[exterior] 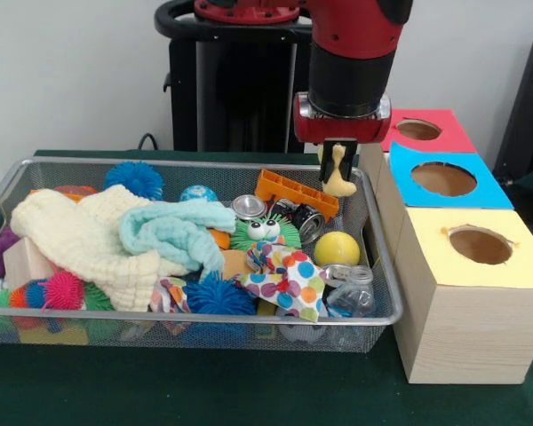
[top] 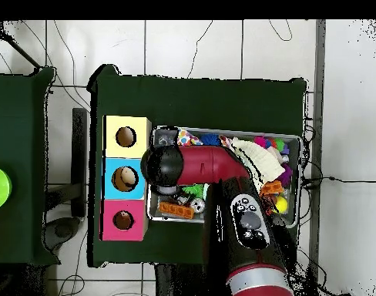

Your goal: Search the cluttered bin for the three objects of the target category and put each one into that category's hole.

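Note:
The silver wire-mesh basket (exterior: 195, 162) fills the left and middle of the front view, packed with cloths, balls and toys. It also shows in the overhead view (top: 300, 158). My gripper (exterior: 339, 164) hangs over the basket's back right corner, next to the boxes. It is shut on a small pale tan animal figure (exterior: 340, 182) with a long neck, held upright above the clutter. In the overhead view the arm's wrist (top: 164, 171) hides the gripper and the figure. No yellow duck or brown-and-white figure shows in the basket.
Three wooden boxes with round holes stand right of the basket: red top (exterior: 424, 130), blue top (exterior: 444, 177), yellow top (exterior: 480, 246). In the basket lie a cream cloth (exterior: 80, 235), a light blue cloth (exterior: 173, 231), a yellow ball (exterior: 337, 248) and an orange plastic block with a row of square hollows.

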You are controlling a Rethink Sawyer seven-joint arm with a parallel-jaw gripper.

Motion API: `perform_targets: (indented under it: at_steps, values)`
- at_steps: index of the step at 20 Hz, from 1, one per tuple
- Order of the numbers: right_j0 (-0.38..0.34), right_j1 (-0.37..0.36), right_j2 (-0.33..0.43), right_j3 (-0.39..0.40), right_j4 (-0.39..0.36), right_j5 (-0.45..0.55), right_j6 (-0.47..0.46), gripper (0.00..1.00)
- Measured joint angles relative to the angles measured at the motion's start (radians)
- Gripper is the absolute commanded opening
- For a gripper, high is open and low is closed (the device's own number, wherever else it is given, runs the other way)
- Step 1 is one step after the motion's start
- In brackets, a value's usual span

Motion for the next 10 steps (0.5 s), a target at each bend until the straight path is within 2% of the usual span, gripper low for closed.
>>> perform_targets:
  at_steps: [10]
  values:
    - [0.062,-0.083,-0.03,0.012,0.013,0.011,0.0,0.0]
